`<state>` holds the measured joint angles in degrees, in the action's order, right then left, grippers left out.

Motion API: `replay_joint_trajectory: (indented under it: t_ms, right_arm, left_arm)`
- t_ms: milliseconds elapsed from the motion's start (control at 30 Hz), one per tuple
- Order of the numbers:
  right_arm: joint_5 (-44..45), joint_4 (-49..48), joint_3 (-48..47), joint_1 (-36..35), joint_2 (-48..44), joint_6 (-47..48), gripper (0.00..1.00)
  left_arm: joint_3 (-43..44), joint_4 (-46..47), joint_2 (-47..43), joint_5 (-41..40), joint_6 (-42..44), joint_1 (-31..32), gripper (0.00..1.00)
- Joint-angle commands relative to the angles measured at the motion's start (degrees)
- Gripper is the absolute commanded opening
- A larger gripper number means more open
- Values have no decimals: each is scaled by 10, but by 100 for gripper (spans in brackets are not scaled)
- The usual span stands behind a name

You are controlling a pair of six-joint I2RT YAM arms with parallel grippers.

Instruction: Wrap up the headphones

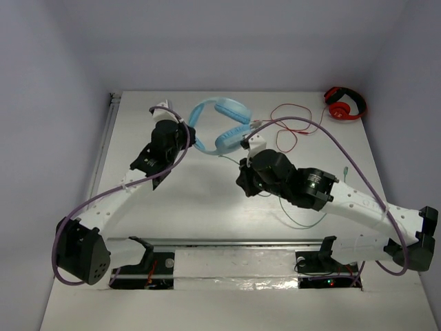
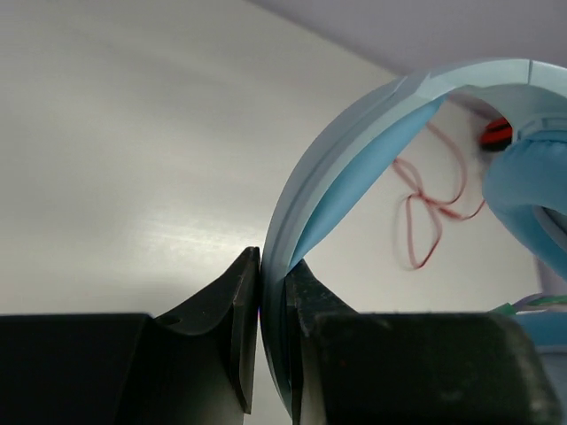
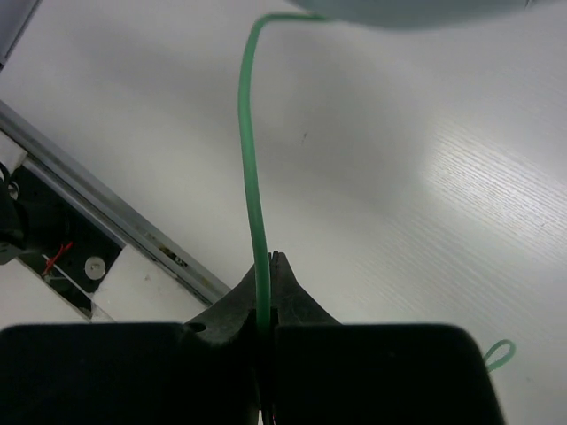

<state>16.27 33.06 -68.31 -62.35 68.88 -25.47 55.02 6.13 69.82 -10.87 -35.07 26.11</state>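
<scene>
The light blue headphones (image 1: 222, 124) are held up over the back middle of the table. My left gripper (image 1: 185, 131) is shut on their band (image 2: 306, 208), which runs up out of the jaws and arcs right to a padded cup (image 2: 527, 190). My right gripper (image 1: 242, 160) is shut on their thin green cable (image 3: 250, 168), which rises from the jaws to the headphones at the top edge of the right wrist view. The cable's loose end (image 1: 344, 171) trails over the table to the right.
Small red headphones (image 1: 344, 104) with a looped red cable (image 1: 293, 121) lie at the back right; the cable shows in the left wrist view (image 2: 425, 208). A metal rail (image 3: 106, 208) runs along the near table edge.
</scene>
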Motion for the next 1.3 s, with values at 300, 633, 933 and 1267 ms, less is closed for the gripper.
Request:
replay_joint_trajectory:
  t_ms: [300,633,933,1267]
  right_arm:
    - [5,160,-117,-2,30,82,0]
    - [54,189,-165,-2,49,109,6]
    - [167,125,-200,-2,86,137,21]
    - [199,76,-146,19,59,134,29]
  left_arm:
    - [-32,-105,-45,53,98,109,0]
    - [-36,-191,-94,225,176,114,0]
    - [-46,-200,-81,281,235,114,0]
    - [-51,-166,-121,330,223,114,0]
